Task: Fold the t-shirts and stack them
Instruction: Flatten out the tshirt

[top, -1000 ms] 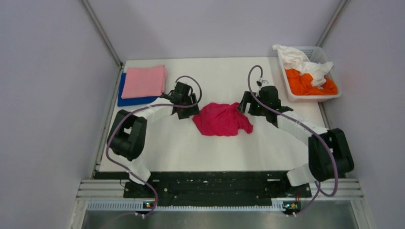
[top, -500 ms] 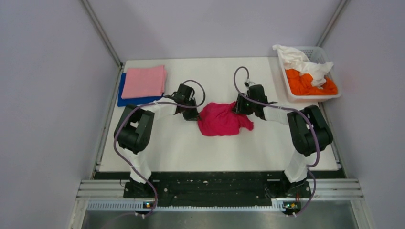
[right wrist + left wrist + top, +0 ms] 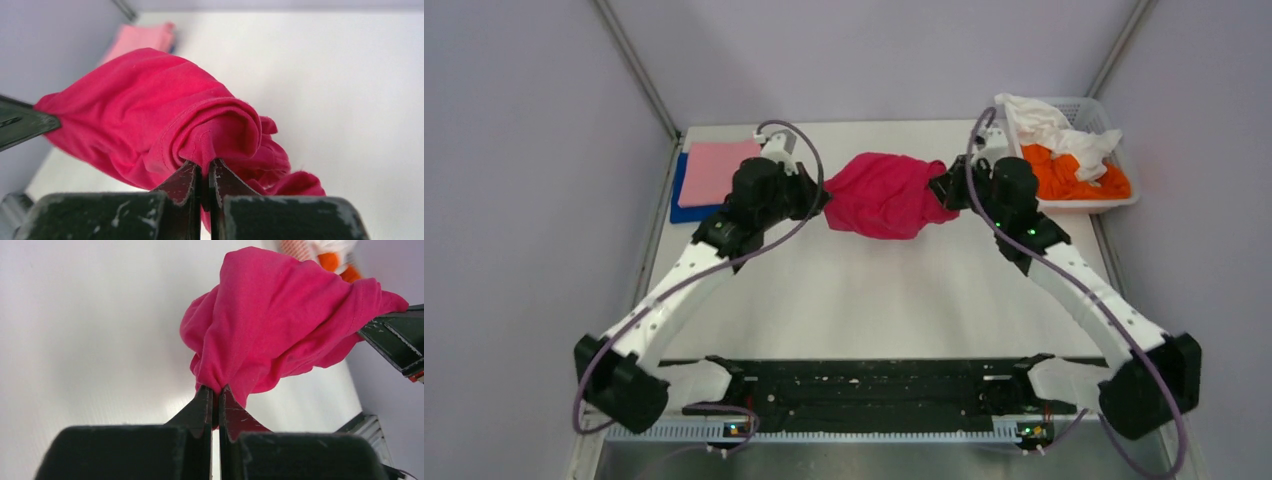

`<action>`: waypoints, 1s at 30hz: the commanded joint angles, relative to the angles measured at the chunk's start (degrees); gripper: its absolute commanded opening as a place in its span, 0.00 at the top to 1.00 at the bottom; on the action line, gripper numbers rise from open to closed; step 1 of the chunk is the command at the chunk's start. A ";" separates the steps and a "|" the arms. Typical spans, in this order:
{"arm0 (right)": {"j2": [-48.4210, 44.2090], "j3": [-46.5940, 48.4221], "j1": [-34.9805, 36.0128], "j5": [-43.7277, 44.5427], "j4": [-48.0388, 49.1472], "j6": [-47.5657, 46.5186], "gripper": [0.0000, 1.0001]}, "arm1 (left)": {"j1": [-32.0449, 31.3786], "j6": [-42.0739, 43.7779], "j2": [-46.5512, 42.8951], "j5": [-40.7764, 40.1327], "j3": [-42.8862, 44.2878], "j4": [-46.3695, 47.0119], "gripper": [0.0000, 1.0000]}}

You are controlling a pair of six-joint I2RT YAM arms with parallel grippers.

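The magenta-red t-shirt (image 3: 885,193) hangs bunched in the air over the far middle of the table, stretched between both arms. My left gripper (image 3: 819,203) is shut on its left end, cloth pinched between the tips (image 3: 216,390). On the right end my right gripper (image 3: 943,191) is shut too, gripping a fold (image 3: 205,164). The shirt (image 3: 280,325) covers the middle and right of the left wrist view, and the shirt (image 3: 150,120) sags across the right wrist view. A folded light pink t-shirt (image 3: 717,170) lies on a folded royal blue one (image 3: 686,209) at the far left.
A white slotted basket (image 3: 1124,199) at the far right corner holds a crumpled orange t-shirt (image 3: 1064,175) and a white one (image 3: 1049,125) draped over its rim. Grey walls close in on both sides.
Both grippers closed on the ends of the magenta-red shirt, which lay on the table. They lifted it and carried it toward the far side, arms now stretched out.
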 commanded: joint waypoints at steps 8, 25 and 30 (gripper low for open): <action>-24.84 5.63 0.77 -30.55 2.17 4.48 1.00 | -1.69 4.43 -31.35 -0.11 -0.91 3.81 1.00; -15.56 -12.50 0.64 19.59 -24.22 11.94 0.02 | -1.20 -4.40 1.92 -24.23 0.51 -17.77 0.01; -18.84 -15.49 0.63 18.85 -23.65 13.40 0.01 | -2.75 -1.57 -2.29 -8.93 -6.98 -12.74 0.01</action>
